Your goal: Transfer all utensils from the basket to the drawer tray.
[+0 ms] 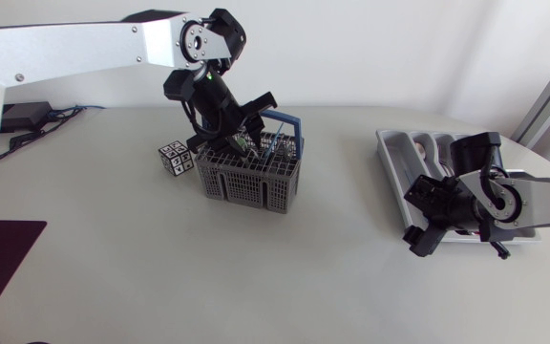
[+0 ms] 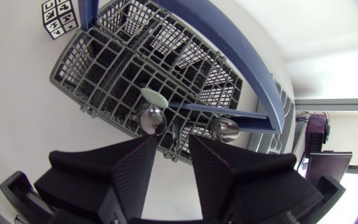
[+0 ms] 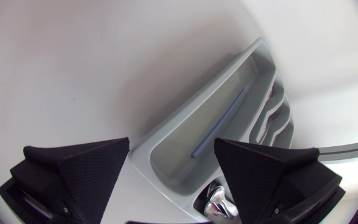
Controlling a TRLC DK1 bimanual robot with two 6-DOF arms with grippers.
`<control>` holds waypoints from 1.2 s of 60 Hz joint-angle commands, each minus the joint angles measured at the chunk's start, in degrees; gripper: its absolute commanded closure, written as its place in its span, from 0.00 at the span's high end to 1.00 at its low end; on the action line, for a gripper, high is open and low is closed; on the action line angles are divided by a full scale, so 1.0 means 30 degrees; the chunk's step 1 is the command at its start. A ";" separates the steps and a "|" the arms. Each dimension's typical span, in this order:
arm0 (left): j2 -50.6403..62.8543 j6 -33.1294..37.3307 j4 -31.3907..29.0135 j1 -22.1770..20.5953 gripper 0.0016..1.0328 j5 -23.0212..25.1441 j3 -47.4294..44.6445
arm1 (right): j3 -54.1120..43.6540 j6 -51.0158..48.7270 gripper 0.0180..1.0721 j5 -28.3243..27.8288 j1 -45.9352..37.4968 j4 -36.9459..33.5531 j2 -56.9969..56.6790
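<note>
- black wedge fingers of the right gripper (image 3: 171,149) stand wide apart and hold nothing. they sit at the near end of the drawer tray (image 1: 387,153), probably so the arm is on hand by the drop-off spot.
- grey tray sits at the right of the table. a thin blue stick (image 3: 219,124) lies in its long compartment, and some shiny metal cutlery (image 3: 216,202) shows in another.
- grey mesh basket (image 1: 246,182) sits left of centre, well apart from the tray. two spoons (image 2: 152,119) stand in it with their bowls up, so there is still cutlery left to move.
- left gripper (image 2: 174,152) hangs right over the basket beside its blue handle (image 2: 241,56), pointing down as if lining up a pick. its fingers leave a narrow gap and grip nothing, with the tips just above the spoon bowls.
- black-and-white marker cube (image 1: 175,158) sits just left of the basket.
</note>
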 commanded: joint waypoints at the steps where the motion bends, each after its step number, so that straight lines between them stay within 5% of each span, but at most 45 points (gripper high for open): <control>1: 0.0838 -0.0833 -0.0235 0.0118 0.32 -0.0069 0.0892 | -0.0450 0.0194 0.93 -0.0003 0.0116 0.0213 0.0292; 49: 0.1366 -0.1419 -0.0235 0.0645 0.04 0.0458 0.1214 | -0.0685 0.0135 0.93 -0.0003 0.0233 0.0682 0.0614; 72: 0.0340 -0.1126 -0.0177 0.0821 0.04 0.1073 0.0540 | -0.0626 0.0135 0.93 -0.0003 0.0350 0.0740 0.0614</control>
